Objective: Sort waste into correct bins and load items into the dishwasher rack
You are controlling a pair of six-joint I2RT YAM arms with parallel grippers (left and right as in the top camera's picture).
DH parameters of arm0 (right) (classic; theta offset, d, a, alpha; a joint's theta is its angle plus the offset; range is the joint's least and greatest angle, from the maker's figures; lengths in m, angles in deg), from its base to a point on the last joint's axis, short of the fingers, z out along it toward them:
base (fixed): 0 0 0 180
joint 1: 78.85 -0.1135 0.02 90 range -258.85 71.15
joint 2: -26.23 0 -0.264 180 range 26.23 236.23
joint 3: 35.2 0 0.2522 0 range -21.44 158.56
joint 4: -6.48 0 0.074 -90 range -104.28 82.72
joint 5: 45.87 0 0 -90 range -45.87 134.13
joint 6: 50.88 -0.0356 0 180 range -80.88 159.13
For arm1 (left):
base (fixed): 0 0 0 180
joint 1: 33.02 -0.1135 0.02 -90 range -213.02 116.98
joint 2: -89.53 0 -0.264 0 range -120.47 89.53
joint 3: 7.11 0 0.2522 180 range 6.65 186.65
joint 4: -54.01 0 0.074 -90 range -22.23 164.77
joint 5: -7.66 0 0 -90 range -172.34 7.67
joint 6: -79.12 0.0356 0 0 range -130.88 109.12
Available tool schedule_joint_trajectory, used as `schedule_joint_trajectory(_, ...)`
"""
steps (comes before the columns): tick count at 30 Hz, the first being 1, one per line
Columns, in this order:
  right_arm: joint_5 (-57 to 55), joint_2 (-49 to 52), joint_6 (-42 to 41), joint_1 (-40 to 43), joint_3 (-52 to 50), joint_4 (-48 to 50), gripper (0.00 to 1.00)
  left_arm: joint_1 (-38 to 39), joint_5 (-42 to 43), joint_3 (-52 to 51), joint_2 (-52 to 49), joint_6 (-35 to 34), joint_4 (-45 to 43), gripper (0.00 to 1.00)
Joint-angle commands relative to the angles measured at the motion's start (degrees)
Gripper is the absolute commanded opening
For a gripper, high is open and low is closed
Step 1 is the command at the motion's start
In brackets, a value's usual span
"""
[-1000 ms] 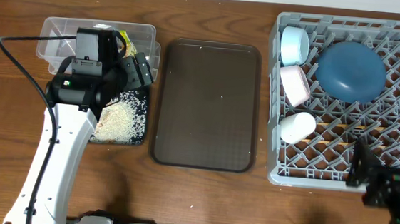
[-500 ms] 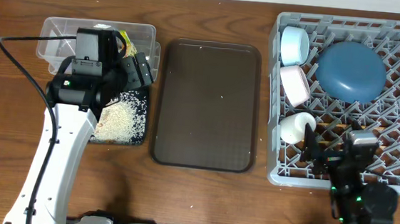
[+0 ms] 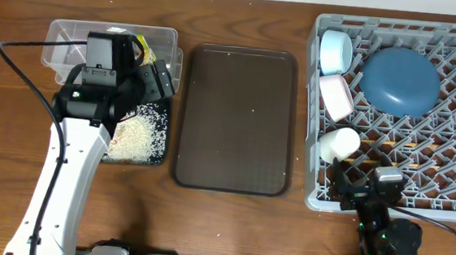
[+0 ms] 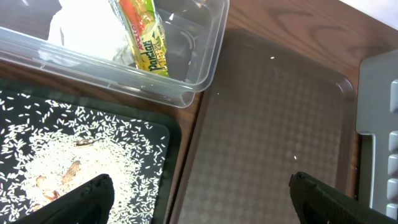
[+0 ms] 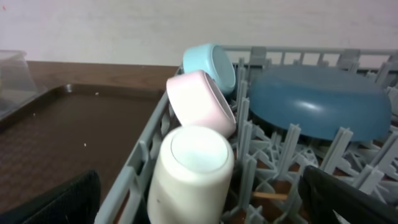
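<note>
The grey dishwasher rack (image 3: pixel 452 186) holds the dark blue plate (image 3: pixel 400 80), the light blue bowl (image 3: pixel 336 52), the pale pink bowl (image 3: pixel 336 97) and the white cup (image 3: pixel 339 144). In the right wrist view the cup (image 5: pixel 189 171) lies between the spread fingers of my open right gripper (image 5: pixel 199 208), with a chopstick (image 5: pixel 270 195) beside it. My left gripper (image 4: pixel 199 202) is open and empty above the edge of the black tray (image 4: pixel 168 140) of rice (image 4: pixel 81 162). The clear tub (image 4: pixel 205 68) holds the tissue (image 4: pixel 81 28) and the snack wrapper (image 4: pixel 140 34).
The large dark brown serving tray (image 3: pixel 237 120) lies between the bins and the rack, with a few crumbs on it. My right gripper (image 3: pixel 362 185) sits at the rack's front edge. My left gripper (image 3: pixel 157 79) hangs over the tub and the black tray (image 3: pixel 142 133).
My right arm has swung left along the rack's front edge and now sits just in front of the white cup. My left arm has not moved.
</note>
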Motion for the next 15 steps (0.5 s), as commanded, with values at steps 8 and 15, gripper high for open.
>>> schedule_joint_trajectory(8, -1.03, -5.7, 0.83, -0.63, -0.74, -0.83, 0.99, -0.2, -0.33, -0.04, -0.2, 0.31, 0.04, 0.92)
schedule_joint_trajectory(15, -1.03, -5.7, 0.83, -0.63, -0.74, -0.85, 0.99, -0.2, -0.33, -0.04, -0.2, 0.31, 0.04, 0.92)
